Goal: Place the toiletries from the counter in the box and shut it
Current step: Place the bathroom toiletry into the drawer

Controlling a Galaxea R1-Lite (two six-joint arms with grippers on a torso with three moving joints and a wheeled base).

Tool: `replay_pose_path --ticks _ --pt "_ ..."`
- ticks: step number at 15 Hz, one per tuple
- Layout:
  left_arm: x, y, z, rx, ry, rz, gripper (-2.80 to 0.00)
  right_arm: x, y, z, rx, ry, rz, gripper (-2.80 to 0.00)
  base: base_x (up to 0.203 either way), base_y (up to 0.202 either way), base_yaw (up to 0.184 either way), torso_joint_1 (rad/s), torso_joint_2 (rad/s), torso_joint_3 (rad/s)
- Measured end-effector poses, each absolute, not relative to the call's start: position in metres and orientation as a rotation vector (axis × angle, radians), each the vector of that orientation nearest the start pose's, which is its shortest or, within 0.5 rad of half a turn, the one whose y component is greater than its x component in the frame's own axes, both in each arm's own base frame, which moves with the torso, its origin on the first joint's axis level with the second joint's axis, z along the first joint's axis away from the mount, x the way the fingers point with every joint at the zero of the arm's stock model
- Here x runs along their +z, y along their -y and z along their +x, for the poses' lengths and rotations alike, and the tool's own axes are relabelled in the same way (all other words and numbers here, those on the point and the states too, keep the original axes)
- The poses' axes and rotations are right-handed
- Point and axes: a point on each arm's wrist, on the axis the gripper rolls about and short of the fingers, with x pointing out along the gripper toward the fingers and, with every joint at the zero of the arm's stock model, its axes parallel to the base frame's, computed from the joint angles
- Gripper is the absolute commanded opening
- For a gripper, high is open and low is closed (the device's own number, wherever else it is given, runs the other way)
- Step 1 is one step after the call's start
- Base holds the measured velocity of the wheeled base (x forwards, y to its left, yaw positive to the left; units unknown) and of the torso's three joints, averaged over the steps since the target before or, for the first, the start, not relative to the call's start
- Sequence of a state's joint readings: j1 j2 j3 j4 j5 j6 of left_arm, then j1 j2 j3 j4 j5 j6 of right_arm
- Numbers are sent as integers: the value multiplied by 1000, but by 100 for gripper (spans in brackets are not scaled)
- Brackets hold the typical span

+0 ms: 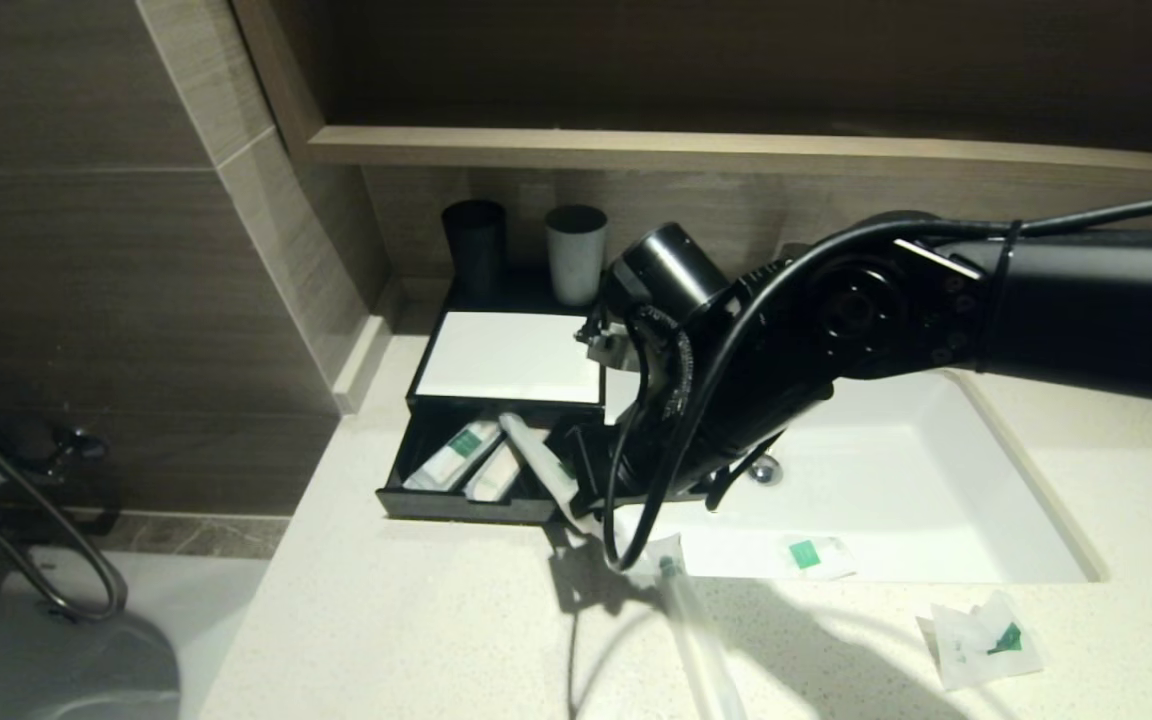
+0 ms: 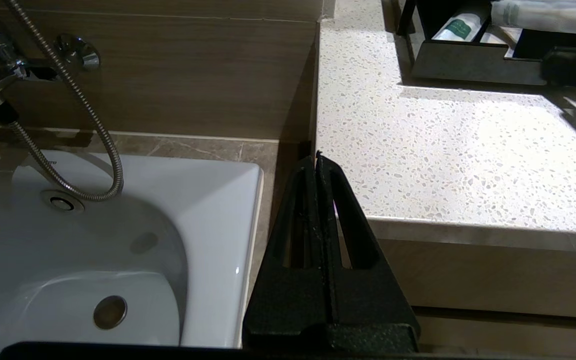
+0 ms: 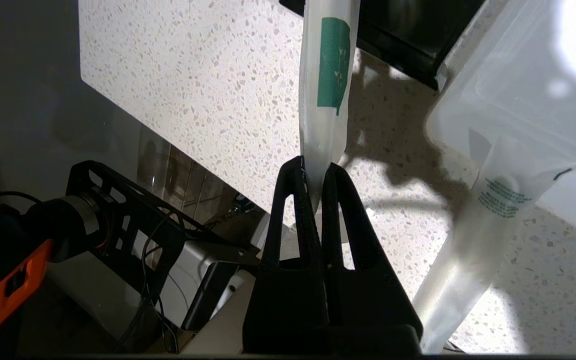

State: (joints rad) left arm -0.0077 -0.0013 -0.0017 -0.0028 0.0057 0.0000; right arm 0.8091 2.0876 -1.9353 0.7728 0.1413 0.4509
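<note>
Packet [image 3: 324, 100] pinched in right pincer [image 3: 316, 172] beside open box [image 1: 466, 470].

The counter [image 1: 416, 620] is a pale speckled stone slab with a white basin [image 1: 896, 480] set into it on the right. At the far left the black box [image 1: 496, 400] stands on it. On the near side lie a long clear packet [image 1: 701, 640] and, at the right, a squarish packet [image 1: 981, 635].
</note>
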Motion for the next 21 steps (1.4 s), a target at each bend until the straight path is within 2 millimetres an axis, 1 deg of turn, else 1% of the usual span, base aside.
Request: replay_pose_path --ticks 15,21 --pt "76 0 -23 -2 6 0 -280 210 -306 290 644 -971 92 -280 0 0 0 0 0 0" --pt "76 0 -23 -2 6 0 -280 205 -311 297 622 -931 95 -280 0 0 0 0 0 0"
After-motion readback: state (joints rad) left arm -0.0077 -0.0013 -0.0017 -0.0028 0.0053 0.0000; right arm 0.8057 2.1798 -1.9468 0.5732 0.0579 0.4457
